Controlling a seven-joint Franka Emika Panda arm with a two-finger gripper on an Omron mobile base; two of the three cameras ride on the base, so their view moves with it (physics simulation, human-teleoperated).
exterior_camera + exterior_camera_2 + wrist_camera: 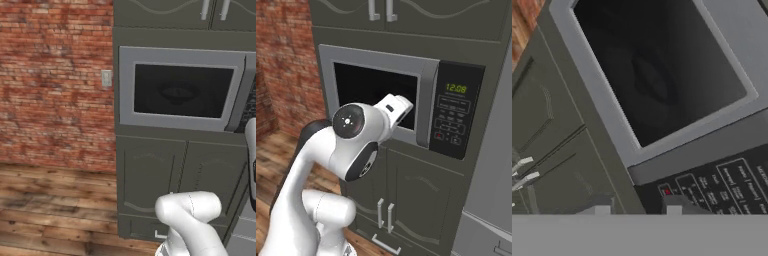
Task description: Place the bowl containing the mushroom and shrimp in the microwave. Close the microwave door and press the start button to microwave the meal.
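Note:
The microwave [376,57] sits built into dark cabinets, and the microwave door [182,90] is shut. Through its dark glass the bowl [177,94] shows dimly as a round shape, also faint in the hand view as the bowl [654,82]. I cannot make out the mushroom or the shrimp through the glass. My gripper [637,210] hovers just short of the black keypad panel [722,185], near its small red button [667,191]. The fingertips [674,206] stand a modest gap apart with nothing between them. In the right base view my white hand [394,109] is in front of the door's lower right.
The door's grey bar handle [428,102] runs beside the keypad panel [455,112]. Cabinet doors with handles [385,215] lie below the microwave. A brick wall [55,85] and wooden floor [50,210] are to the left. A pale appliance [491,200] stands at the right.

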